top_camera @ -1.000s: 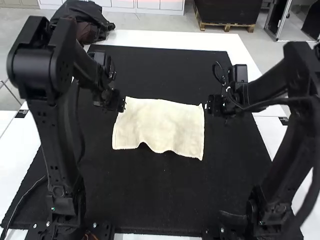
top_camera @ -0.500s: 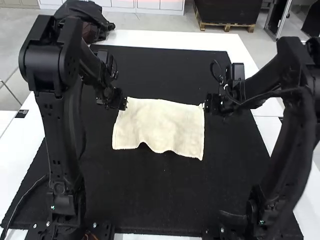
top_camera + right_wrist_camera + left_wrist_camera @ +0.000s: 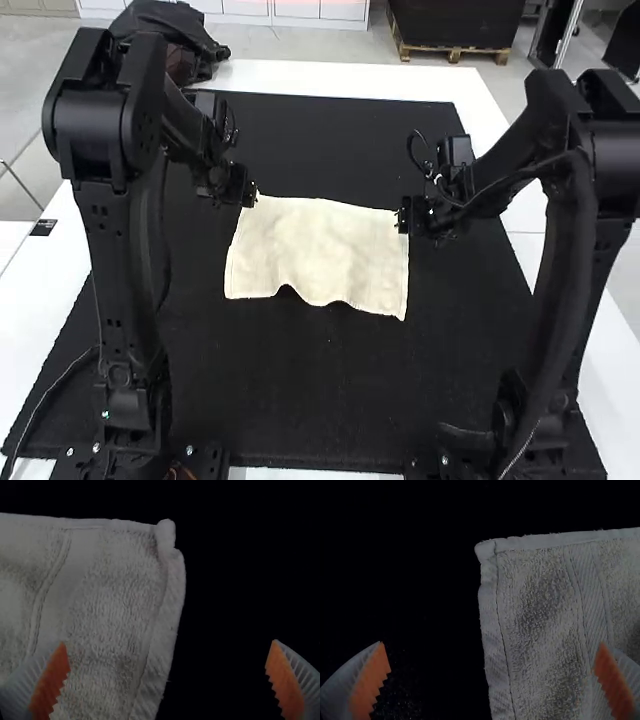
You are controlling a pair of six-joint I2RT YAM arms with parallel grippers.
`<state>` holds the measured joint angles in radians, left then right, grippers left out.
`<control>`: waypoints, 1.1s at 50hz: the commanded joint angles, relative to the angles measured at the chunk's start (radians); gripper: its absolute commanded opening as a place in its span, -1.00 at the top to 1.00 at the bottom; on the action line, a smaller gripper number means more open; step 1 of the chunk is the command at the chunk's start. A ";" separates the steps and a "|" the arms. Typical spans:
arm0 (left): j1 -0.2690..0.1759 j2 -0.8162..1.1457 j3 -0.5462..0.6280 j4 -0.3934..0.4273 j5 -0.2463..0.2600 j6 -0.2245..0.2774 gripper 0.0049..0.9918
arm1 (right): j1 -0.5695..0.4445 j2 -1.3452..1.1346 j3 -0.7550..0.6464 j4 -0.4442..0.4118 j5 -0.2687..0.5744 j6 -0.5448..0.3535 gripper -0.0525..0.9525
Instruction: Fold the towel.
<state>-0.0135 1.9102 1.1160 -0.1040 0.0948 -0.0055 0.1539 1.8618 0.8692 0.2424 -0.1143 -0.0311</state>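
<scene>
- Fingers of the left end effector (image 3: 250, 193) stand wide apart and grasp nothing; in the left wrist view one finger (image 3: 370, 680) is over dark ground outside the towel's side hem, the other over the terry.
- Right end effector (image 3: 401, 218) is likewise wide apart and holds nothing, one finger (image 3: 51, 680) over the towel and the other over dark ground beyond its side hem. Whether either one brushes the fabric, I cannot tell.
- Cream towel (image 3: 320, 250) lies spread in a single sheet, unfolded, its two far corners near the two end effectors. Its near edge is wavy, with a small hump left of the middle. Hems and a woven band beside each side hem show in the wrist views.
- Right end effector stands in the way of the towel's far right corner in the high view.
- Black mat (image 3: 290, 400) lies under the towel, on a white bench (image 3: 30, 310).
- Left arm (image 3: 125, 290) and right arm (image 3: 560, 290) rise on either side of the towel; a thin dark cable (image 3: 58, 381) runs over the mat beside the left arm.
- Small dark label (image 3: 43, 228) sits on the bench at the high view's left, its print too small to tell.
</scene>
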 commanded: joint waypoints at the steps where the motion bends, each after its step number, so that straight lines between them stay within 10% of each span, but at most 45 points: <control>1: -0.002 0.029 0.027 0.003 0.017 -0.008 -0.93 | 0.026 0.028 0.039 0.009 -0.015 -0.003 -0.91; 55: 0.000 0.125 0.067 -0.010 0.017 -0.021 -0.93 | 0.039 0.181 0.152 0.014 -0.039 0.008 -0.91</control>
<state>-0.0135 2.0155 1.1519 -0.1116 0.1024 -0.0120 0.1822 2.0235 0.9997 0.2569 -0.1246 -0.0227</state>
